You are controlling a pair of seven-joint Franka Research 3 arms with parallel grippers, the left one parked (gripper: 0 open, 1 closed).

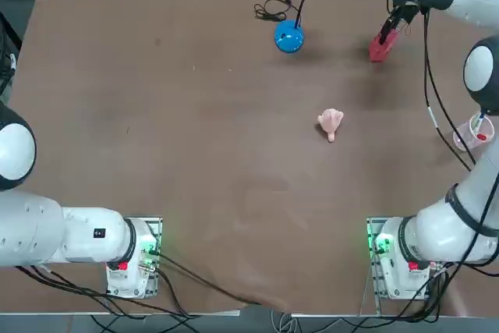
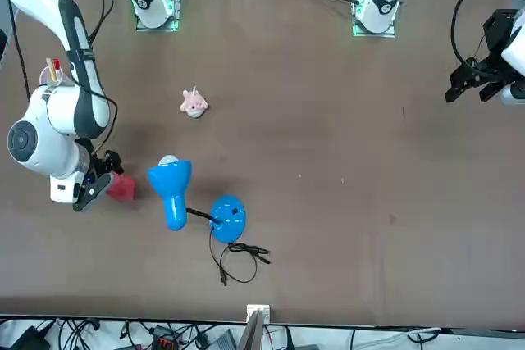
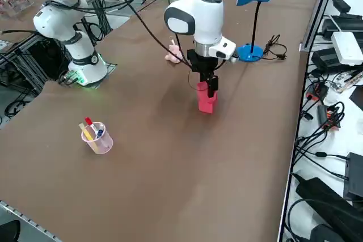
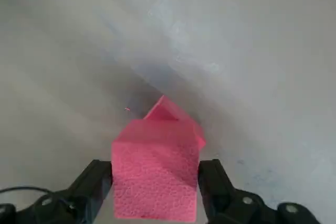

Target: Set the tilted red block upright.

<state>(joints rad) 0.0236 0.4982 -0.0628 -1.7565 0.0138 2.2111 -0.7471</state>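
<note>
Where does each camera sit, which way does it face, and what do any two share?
Top: overhead, looking down on the table; the right arm shows at its right.
Front: across the table, facing the robot; the right arm shows at its left.
Right side: raised at the robot's right, looking diagonally down; the right arm shows reaching in.
Right wrist: on the right arm, looking at the right gripper at the red block.
Front and side share the blue lamp.
</note>
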